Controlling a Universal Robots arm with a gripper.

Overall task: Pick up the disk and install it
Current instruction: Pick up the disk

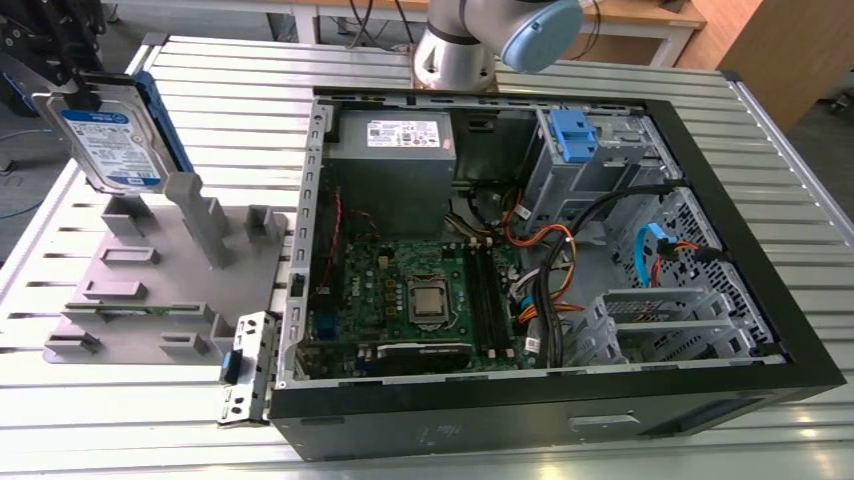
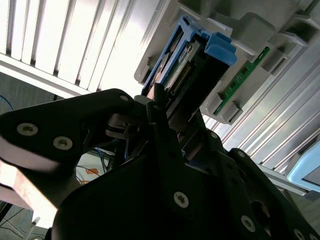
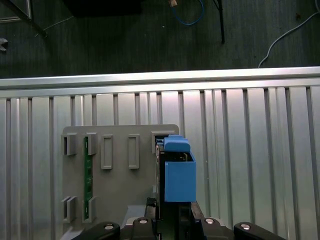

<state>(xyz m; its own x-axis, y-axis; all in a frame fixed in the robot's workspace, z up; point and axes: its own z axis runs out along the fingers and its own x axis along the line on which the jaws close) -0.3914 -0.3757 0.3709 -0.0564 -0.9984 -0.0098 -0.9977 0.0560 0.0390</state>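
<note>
The disk, silver with a white-and-blue label and a blue carrier frame, hangs upright and slightly tilted at the exterior view's far left, just above the grey fixture plate. My black gripper is shut on its upper end. In the second wrist view the fingers clamp the disk at its connector end. In the first wrist view the blue carrier juts out from the gripper over the fixture plate.
An open computer case lies at the exterior view's right, with a motherboard, cables, a grey power supply and a drive bay with a blue latch. A green circuit strip stands in the fixture. Everything rests on a slatted aluminium table.
</note>
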